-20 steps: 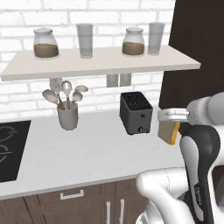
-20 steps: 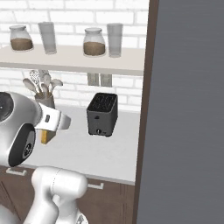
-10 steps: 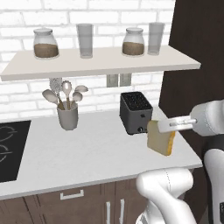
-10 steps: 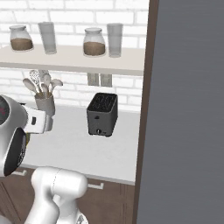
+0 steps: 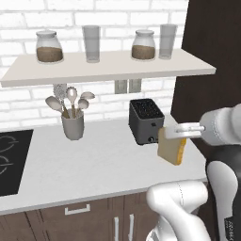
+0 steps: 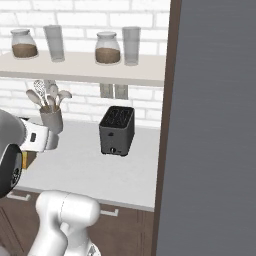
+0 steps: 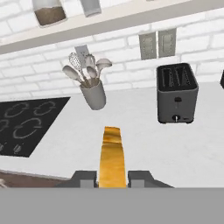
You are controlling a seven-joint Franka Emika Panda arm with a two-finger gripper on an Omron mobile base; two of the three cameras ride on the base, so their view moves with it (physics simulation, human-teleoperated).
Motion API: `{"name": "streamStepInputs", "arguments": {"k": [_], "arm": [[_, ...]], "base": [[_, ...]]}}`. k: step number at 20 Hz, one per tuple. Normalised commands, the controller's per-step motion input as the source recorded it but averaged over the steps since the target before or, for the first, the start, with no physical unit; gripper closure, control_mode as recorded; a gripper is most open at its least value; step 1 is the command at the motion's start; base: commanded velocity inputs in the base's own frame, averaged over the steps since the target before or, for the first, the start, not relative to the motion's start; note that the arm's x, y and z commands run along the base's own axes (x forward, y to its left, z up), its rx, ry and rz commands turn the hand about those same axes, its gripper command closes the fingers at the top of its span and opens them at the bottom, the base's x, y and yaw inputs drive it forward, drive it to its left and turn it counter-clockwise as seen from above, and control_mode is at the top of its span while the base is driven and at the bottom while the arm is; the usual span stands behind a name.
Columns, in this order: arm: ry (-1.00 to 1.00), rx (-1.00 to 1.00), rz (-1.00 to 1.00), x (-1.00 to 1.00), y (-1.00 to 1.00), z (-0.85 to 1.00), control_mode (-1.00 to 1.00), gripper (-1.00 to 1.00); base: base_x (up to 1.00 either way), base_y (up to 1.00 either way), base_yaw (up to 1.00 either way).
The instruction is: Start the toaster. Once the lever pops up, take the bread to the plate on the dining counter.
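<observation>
I had the gripper [image 5: 173, 136] clamped on the bread [image 5: 171, 149], jaws pinching the slice across its thin faces so it hung edge-on below them, clear of the counter [image 5: 94, 164]. In the hand view the bread [image 7: 112, 157] stood up between the two finger tips [image 7: 85, 178], crust edge toward the lens, which told me the hold was square and centred rather than at a corner. I judged that grip sensible: a slice held flat-to-flat will not swing or twist out during a long carry.

The toaster [image 5: 146, 120] sat at the counter's back right, near the wall, its slots showing dark. The bread hung well out from it, toward me and to its left, and off the surface, so the toasting step looked finished and the carry was the step in hand.

A utensil pot [image 5: 73, 123] stood further left along the back edge, and the hob [image 5: 12, 160] at the left end, both well apart from the slice. I reckoned the base would have to drive to find the plate.
</observation>
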Motion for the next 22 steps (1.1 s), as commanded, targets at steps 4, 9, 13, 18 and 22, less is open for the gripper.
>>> {"name": "streamStepInputs", "arguments": {"k": [4, 9, 13, 18, 22], "arm": [[-0.01, 0.0, -0.11, -0.01, 0.02, 0.0, -1.0, 1.0], [-0.03, 0.0, -0.08, -0.14, 0.25, 0.0, -1.0, 1.0], [-0.02, 0.0, -0.05, -0.36, 0.28, 0.0, -1.0, 1.0], [0.0, 0.0, 0.0, 0.0, 0.0, 0.0, 1.0, 1.0], [0.0, 0.0, 0.0, 0.0, 0.0, 0.0, 1.0, 1.0]], "base": [[0.0, 0.0, 0.0], [0.0, 0.0, 0.0], [0.0, 0.0, 0.0], [-0.75, 0.29, 0.0], [-0.89, 0.26, 0.12]]}}
